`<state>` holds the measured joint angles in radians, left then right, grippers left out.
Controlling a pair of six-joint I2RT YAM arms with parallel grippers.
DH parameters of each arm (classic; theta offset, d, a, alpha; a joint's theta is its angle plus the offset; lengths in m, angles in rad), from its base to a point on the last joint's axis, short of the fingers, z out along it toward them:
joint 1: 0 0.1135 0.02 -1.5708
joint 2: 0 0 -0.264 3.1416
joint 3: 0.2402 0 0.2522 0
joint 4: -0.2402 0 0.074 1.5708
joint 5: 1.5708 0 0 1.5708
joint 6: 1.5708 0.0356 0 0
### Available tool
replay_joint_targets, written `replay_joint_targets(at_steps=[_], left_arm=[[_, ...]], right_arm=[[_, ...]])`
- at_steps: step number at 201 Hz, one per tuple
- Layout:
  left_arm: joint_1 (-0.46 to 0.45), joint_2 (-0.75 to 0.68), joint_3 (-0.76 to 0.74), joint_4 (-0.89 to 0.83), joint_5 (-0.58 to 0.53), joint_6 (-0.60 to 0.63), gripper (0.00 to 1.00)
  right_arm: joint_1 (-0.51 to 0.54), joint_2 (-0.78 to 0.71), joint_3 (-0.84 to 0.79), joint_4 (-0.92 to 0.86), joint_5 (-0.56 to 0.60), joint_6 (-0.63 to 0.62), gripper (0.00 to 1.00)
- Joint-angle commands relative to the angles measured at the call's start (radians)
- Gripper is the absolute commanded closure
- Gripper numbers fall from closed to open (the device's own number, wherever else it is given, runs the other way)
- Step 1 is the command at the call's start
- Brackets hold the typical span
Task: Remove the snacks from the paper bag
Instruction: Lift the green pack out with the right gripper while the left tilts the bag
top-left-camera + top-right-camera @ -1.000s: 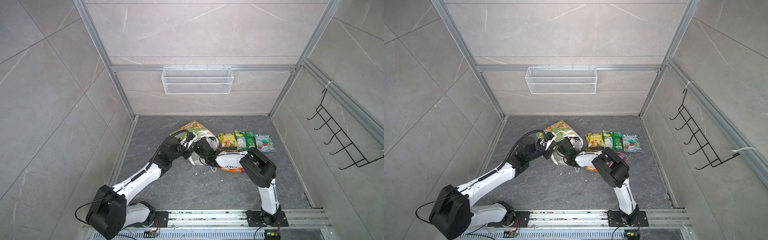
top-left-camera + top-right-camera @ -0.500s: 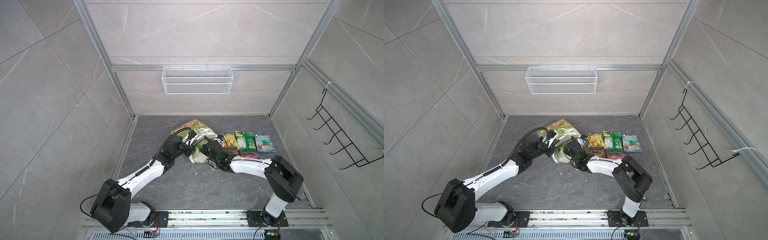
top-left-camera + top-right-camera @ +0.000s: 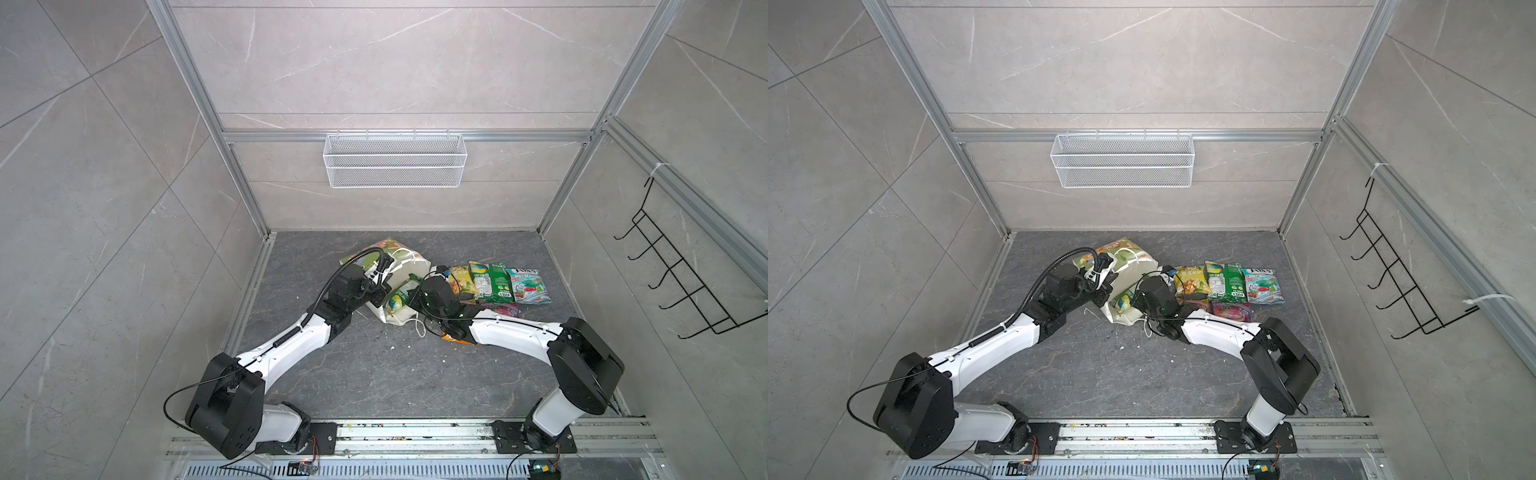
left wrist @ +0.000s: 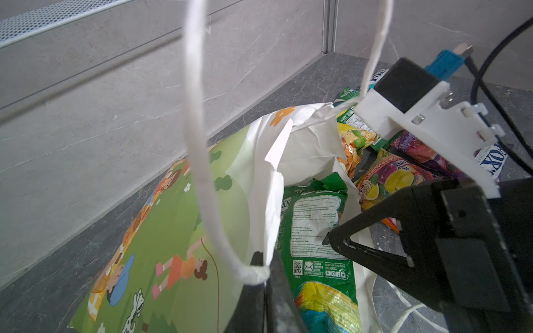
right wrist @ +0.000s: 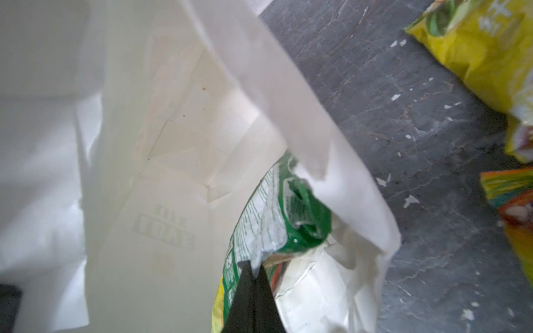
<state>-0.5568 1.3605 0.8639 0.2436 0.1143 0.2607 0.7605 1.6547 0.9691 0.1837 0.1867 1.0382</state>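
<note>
Right elbow [image 3: 584, 365] has been swung outward. Bag [image 4: 173, 230] rim is clamped by left gripper [image 4: 264, 261]; last green packet [image 5: 259, 216], gripped by right gripper [image 5: 253, 269], remains inside.

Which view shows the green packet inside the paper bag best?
Left wrist: the green packet lies label up in the mouth of the paper bag. Right wrist shows only its crumpled end; both top views show it small.
</note>
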Motion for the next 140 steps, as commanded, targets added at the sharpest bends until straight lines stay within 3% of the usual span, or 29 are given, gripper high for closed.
replay_joint_targets(at_steps=[1, 55, 110, 140], left_arm=[[0.001, -0.005, 0.032, 0.008, -0.039, -0.015, 1.00], [0.002, 0.020, 0.059, -0.018, -0.069, -0.030, 1.00], [0.002, 0.010, 0.058, -0.017, -0.058, -0.033, 1.00], [0.002, 0.005, 0.063, -0.021, -0.058, -0.031, 1.00]], right_arm=[[-0.008, 0.001, -0.013, -0.023, -0.031, 0.008, 1.00], [-0.021, 0.010, 0.074, -0.056, -0.169, -0.123, 1.00], [-0.035, 0.089, 0.100, -0.130, -0.219, -0.085, 1.00], [-0.039, 0.123, 0.101, -0.131, -0.236, -0.054, 0.85]])
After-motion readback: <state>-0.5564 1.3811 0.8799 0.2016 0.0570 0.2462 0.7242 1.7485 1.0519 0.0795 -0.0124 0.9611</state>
